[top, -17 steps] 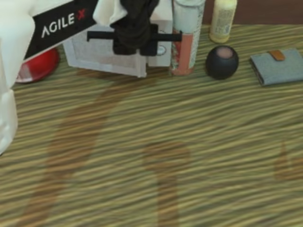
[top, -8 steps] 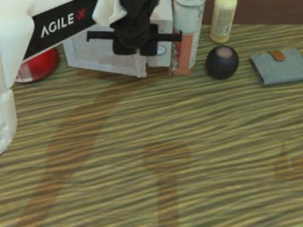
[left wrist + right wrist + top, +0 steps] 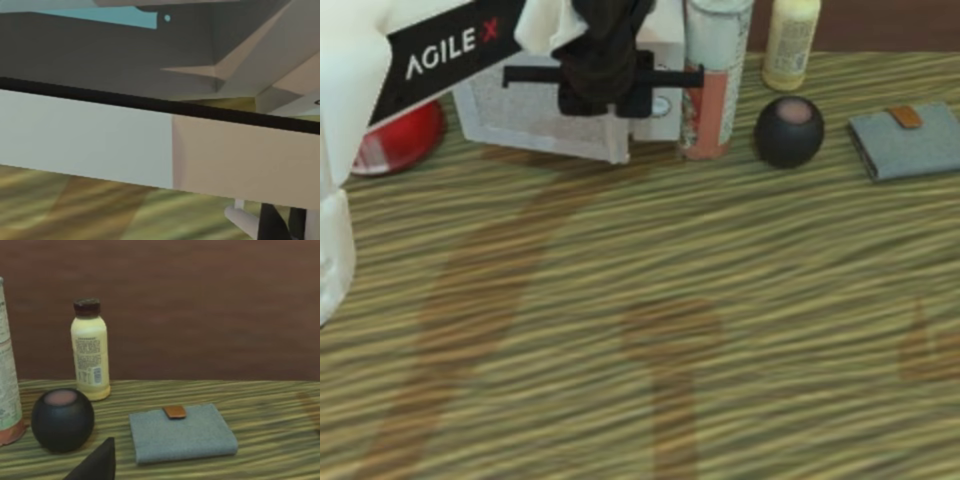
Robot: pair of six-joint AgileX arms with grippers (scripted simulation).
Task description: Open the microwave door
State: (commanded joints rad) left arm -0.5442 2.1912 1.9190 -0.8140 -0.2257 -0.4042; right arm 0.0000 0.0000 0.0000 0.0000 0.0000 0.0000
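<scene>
Reaching over the back left of the table, my left gripper point(image 3: 603, 75) is right at the microwave door point(image 3: 535, 125). The microwave sits at the far edge, between a red thing point(image 3: 400, 140) on its left and a tall can point(image 3: 715, 80) on its right. The door looks a little way out from the box, with its free edge sticking toward the front, so I think the pull is under way but far from done. I cannot tell how wide the claw is or if it has the handle, because the black hand hides it from above. The left wrist view shows a white and tan panel point(image 3: 100, 137) up close, with a dark, grey-walled hollow above and the table below.

My right arm is parked off to the right. Its camera looks at a black ball point(image 3: 62, 419), a grey wallet point(image 3: 182, 434) and a yellow bottle point(image 3: 90, 350), and only a dark tip of it shows.

Next, I think the left arm should swing the door out in a curve around its hinge. A straight tug could drag the whole box or slip off the thin bar.
</scene>
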